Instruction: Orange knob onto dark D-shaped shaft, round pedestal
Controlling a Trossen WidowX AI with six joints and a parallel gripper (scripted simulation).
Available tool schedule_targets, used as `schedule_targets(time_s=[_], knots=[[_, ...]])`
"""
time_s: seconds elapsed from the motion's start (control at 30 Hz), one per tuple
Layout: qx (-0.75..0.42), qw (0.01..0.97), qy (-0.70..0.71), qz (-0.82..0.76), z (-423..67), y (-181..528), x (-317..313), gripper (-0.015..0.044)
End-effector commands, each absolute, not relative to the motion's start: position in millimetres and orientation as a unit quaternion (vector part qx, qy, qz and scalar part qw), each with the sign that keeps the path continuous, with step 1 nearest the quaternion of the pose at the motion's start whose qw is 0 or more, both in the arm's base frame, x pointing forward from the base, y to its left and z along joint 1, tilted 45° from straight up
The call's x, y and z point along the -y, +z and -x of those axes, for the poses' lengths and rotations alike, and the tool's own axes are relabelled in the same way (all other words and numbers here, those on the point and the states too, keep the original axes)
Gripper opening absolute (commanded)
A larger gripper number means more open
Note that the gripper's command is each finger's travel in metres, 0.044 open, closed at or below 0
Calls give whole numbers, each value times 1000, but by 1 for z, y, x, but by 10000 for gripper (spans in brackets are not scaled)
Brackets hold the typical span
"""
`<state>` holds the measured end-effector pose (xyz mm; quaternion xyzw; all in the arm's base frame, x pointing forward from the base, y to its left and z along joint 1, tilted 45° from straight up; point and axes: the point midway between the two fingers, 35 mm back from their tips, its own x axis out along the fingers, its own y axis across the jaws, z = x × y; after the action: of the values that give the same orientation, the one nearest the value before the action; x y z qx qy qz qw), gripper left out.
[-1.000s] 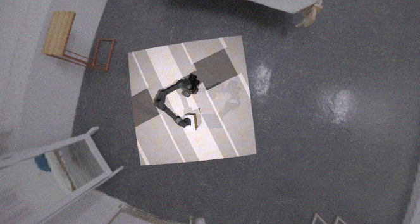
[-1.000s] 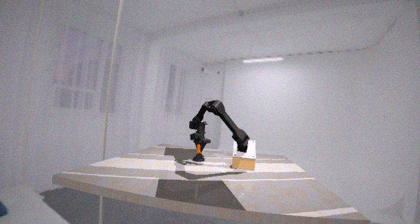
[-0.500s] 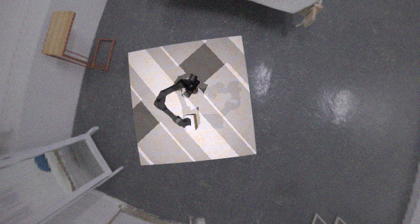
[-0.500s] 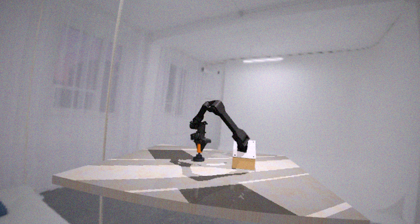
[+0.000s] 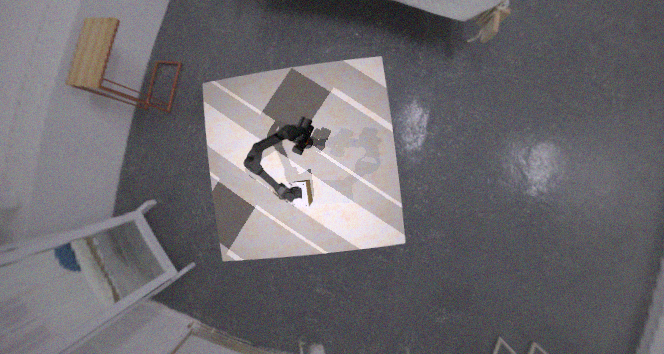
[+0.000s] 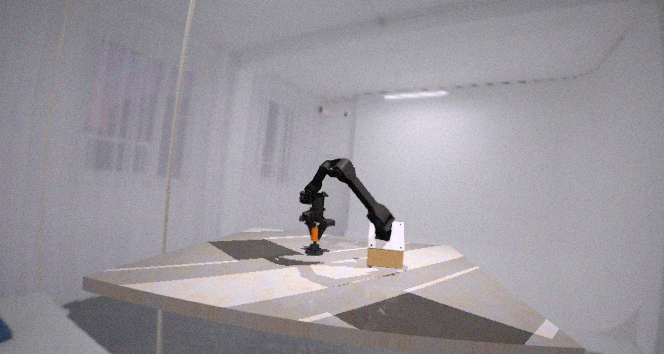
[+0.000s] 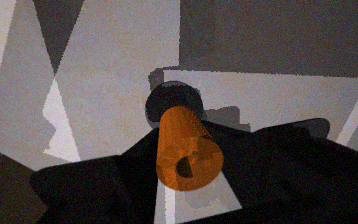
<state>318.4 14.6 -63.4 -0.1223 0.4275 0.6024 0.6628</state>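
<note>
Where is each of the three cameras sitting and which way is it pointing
Top: high overhead, looking straight down at the patterned table; the whole arm shows.
Exterior: off to the side, near table height, facing the arm side-on; arm, gripper and orange knob over the pedestal.
Wrist: on the arm, looking down along the gripped knob to the pedestal; dark fingers flank it.
Exterior and wrist share knob and pedestal.

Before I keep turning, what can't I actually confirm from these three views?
- Shaft: hidden in every view; in the wrist view the orange knob covers it.
- Round pedestal: only its far rim shows past the knob.
- Knob depth: too small in the exterior view to judge.
- Top view: the arm covers everything under the tool.
</note>
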Motion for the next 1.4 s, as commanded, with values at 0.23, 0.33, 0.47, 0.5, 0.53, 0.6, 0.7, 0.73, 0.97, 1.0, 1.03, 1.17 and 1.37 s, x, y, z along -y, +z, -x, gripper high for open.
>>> schedule_targets(time_s=[0.23,0.33,0.47,0.5,0.53,0.6,0.7,0.73,0.97,1.0,1.03,1.17,1.37], knots=[[-425,663,603,125,-318,-64,-16,0],[-425,663,603,125,-318,-64,-16,0],[-425,663,603,125,-319,-61,-13,0],[-425,663,603,125,-320,-61,-13,0],[-425,663,603,125,-320,-61,-13,0],[-418,661,609,134,-320,-61,-13,0],[-387,654,629,167,-320,-61,-12,0],[-373,650,637,181,-320,-62,-12,0],[-360,646,644,194,-318,-64,-13,0],[-360,646,644,194,-318,-64,-14,0],[-360,646,644,194,-318,-64,-14,0],[-360,646,644,194,-318,-63,-13,0],[-360,646,644,194,-320,-61,-14,0]])
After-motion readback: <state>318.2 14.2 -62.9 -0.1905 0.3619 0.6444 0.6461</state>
